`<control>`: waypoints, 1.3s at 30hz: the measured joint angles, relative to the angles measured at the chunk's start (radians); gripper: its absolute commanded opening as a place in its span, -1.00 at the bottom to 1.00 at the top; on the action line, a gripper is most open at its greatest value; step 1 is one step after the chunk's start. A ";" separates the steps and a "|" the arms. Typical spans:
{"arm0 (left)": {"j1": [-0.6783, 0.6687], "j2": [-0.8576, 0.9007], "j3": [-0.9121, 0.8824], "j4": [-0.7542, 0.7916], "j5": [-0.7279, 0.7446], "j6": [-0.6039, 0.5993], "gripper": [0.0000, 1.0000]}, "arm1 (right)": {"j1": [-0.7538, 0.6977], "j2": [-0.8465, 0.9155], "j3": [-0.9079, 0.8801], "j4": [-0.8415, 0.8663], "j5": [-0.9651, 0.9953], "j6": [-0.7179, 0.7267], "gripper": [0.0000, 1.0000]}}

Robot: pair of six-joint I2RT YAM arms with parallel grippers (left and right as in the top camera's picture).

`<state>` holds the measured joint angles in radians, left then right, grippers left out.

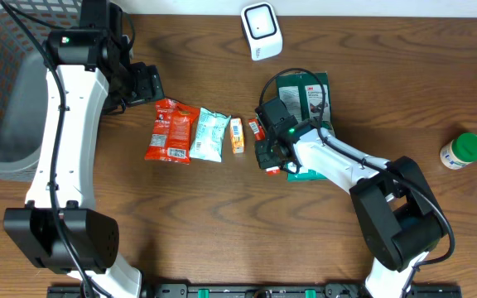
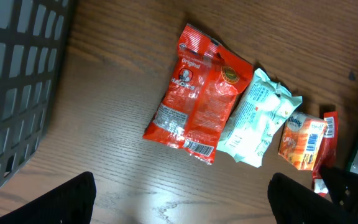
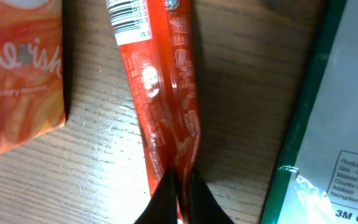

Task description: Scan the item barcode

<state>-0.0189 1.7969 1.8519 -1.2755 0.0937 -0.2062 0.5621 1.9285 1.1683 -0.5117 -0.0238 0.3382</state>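
Note:
A slim red packet lies on the wooden table with its barcode at the far end. My right gripper is shut on the packet's near end, pinching the wrapper between both fingers. From overhead, the right gripper covers most of that packet. The white scanner stands at the back of the table. My left gripper hangs open over bare wood, left of the row of snacks. In its own view the left gripper holds nothing.
A red chips bag, a mint-green bag and a small orange pack lie in a row left of the packet. A green 3M pack lies right of it. A grey basket sits far left, a green-lidded bottle far right.

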 measured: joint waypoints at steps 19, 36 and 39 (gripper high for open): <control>0.000 0.000 0.000 0.000 0.000 0.000 0.78 | -0.051 -0.206 -0.001 -0.027 -0.006 -0.070 -0.98; 0.000 0.000 0.000 0.000 0.000 0.000 0.78 | -0.040 -0.018 -0.002 0.006 -0.007 -0.058 -0.40; 0.000 0.000 0.000 0.000 0.000 0.000 0.78 | -0.031 -0.003 -0.003 0.021 -0.009 -0.056 -0.32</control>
<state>-0.0189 1.7969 1.8519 -1.2751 0.0937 -0.2062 0.5308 1.9255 1.1652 -0.4908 -0.0330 0.2821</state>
